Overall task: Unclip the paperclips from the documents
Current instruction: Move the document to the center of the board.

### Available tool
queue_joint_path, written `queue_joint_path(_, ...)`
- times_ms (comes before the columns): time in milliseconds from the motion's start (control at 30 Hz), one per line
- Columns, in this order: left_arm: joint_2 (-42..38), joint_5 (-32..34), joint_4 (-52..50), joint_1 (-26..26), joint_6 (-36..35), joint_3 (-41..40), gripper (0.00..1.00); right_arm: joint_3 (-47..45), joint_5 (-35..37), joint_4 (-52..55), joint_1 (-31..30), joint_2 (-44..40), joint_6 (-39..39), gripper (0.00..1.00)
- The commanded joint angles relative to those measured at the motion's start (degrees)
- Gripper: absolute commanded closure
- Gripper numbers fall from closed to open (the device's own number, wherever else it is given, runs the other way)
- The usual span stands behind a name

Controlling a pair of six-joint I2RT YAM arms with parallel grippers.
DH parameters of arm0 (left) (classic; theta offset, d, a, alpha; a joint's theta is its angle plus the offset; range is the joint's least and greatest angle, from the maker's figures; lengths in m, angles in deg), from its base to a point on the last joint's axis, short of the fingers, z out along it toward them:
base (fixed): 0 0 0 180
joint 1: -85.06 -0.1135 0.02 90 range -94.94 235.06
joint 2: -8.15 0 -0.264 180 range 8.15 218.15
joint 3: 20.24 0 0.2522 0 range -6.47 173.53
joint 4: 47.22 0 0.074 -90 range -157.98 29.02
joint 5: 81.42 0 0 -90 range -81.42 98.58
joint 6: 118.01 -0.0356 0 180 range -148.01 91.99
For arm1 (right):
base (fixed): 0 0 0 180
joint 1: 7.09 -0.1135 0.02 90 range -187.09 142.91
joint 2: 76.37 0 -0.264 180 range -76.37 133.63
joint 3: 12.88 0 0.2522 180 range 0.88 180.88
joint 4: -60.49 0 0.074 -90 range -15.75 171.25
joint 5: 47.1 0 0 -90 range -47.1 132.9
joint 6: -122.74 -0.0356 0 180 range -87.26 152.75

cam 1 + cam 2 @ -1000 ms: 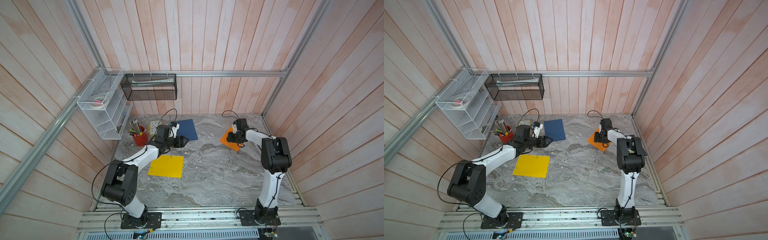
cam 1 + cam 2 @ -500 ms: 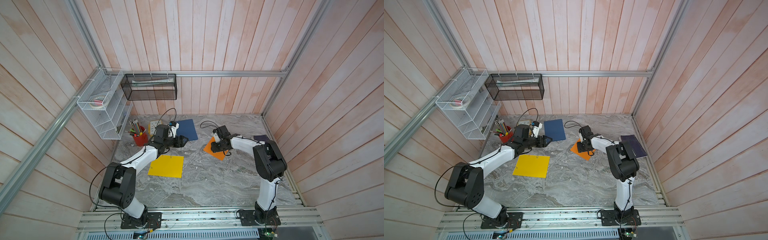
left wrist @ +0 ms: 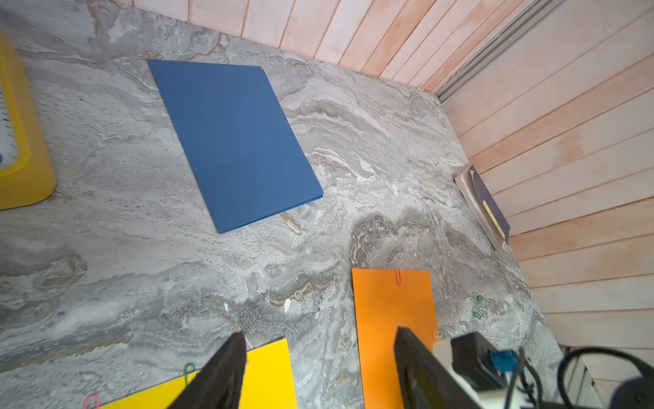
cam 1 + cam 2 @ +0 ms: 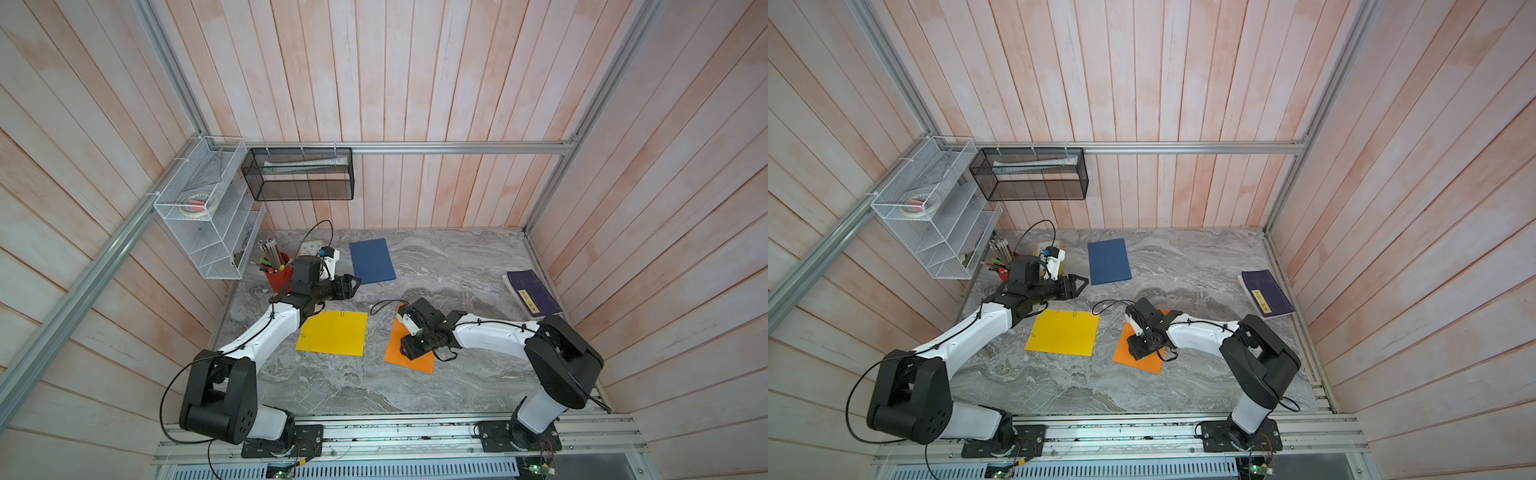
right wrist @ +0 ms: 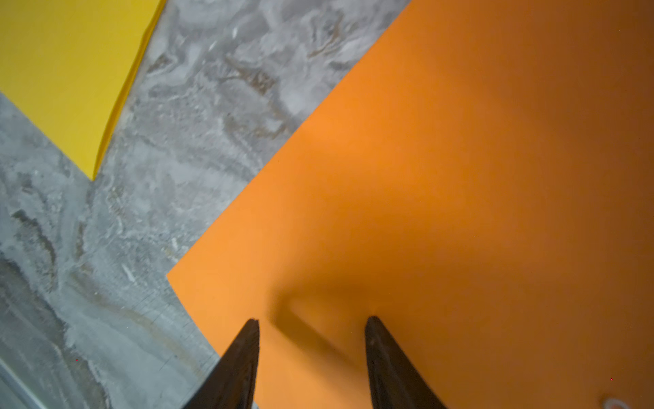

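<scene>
Left gripper [image 3: 318, 340] hung wide open, empty, above tabletop [image 4: 457, 270]; right gripper [image 5: 311, 322] sat half open, empty, over orange sheet [image 5: 460, 177].

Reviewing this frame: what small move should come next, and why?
Probably swing the open left gripper toward the red paperclip on the far edge of the orange sheet: the open right gripper seems to pin that sheet, and the clip lies exposed.

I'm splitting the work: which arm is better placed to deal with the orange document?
Right: the right gripper is open over the orange document, while the left gripper hangs open beyond the yellow document.
</scene>
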Motion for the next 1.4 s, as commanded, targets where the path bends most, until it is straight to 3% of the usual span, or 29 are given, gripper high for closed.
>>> queue_joint_path(0,-0.87,0.07,-1.6,0.0,0.13,-0.92,0.3,-3.3,-2.63,7.45,-3.19,0.62,-4.35,0.5)
queue_joint_path(300,1.13,-0.15,-3.57,3.81,-0.08,-1.02,0.31,0.97,2.49,12.99,-2.2,-11.18,-4.44,0.4)
queue_joint_path(533,4.6,-0.88,-4.39,9.81,1.24,-1.27,0.31,-9.05,-5.23,6.7,11.39,-21.18,-8.31,0.35)
queue_joint_path(733,7.29,-1.13,-6.26,13.59,1.85,-1.11,0.31,-18.65,-12.04,-2.93,20.29,-24.7,-11.3,0.31)
queue_joint_path(1100,14.16,0.64,-10.72,20.23,1.67,-0.06,0.31,-22.18,-16.02,-8.85,21.42,-22.39,-13.11,0.27)
queue_joint_path(1367,15.87,1.13,-11.05,21.49,2.5,-0.31,0.31,-22.99,-17.42,-12.25,20.55,-19.6,-14.3,0.28)
